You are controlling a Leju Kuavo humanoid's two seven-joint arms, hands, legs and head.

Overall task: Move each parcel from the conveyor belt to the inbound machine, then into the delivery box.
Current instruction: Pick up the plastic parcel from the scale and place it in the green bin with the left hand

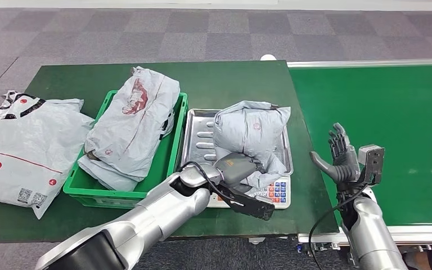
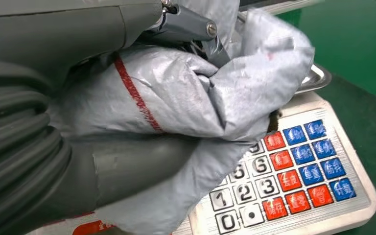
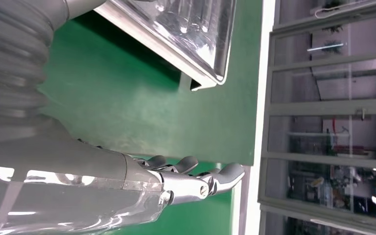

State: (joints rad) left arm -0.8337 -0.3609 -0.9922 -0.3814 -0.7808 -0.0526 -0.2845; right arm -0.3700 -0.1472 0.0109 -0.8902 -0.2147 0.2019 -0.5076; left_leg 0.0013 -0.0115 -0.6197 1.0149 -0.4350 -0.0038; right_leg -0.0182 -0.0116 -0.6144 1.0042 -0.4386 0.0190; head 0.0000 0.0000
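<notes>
The left hand [image 1: 241, 179], low centre of the head view, grips a crumpled grey parcel [image 1: 251, 132] resting on the steel tray of the inbound machine [image 1: 197, 140], above its keypad [image 2: 293, 166]. The right hand [image 1: 340, 159], at lower right, holds nothing, fingers spread upright over the green conveyor belt [image 1: 394, 124]. Left of the machine, the green delivery box [image 1: 175, 147] contains another grey parcel [image 1: 132, 121].

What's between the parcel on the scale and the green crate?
Nothing visible in between. The left hand grips the grey parcel on the scale tray; the green crate sits right beside it, already holding a parcel.
</notes>
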